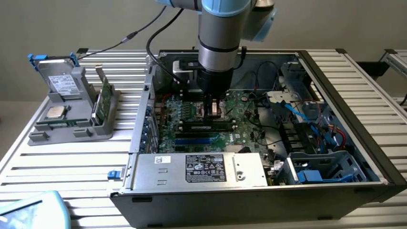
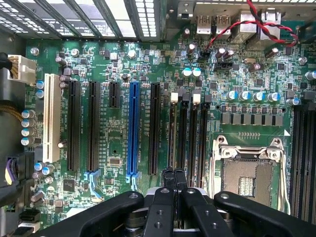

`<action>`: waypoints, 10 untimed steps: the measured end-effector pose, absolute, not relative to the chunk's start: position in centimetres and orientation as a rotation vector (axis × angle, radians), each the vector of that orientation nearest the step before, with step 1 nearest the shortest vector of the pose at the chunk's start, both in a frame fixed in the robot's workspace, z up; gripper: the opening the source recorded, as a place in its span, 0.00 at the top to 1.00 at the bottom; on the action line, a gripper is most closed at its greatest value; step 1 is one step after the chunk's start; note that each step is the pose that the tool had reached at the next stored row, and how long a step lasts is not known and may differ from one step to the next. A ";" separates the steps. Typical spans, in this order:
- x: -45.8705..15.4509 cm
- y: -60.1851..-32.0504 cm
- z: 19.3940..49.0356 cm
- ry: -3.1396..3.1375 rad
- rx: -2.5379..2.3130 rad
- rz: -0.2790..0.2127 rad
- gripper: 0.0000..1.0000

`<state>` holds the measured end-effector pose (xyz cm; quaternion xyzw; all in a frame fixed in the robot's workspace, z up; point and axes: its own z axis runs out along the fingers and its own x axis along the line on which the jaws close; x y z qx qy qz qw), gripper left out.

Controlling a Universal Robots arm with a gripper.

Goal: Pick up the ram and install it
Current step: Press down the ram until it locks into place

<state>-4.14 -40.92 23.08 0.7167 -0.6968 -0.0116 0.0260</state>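
Inside open computer case [image 1: 356,119], gripper [image 1: 214,109] hangs over motherboard [image 2: 118,123], jaws together; ram [image 1: 205,127] lies seated in slot just below fingertips.

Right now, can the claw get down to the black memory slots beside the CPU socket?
Probably yes. The claw is shut and hangs right over the black memory slots, next to the CPU socket. Nothing crosses that patch of board, and the red and black wires lie off by the rear ports.
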 end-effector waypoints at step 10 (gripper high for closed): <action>-4.2 -40.9 22.7 -2.153 2.215 -0.036 0.89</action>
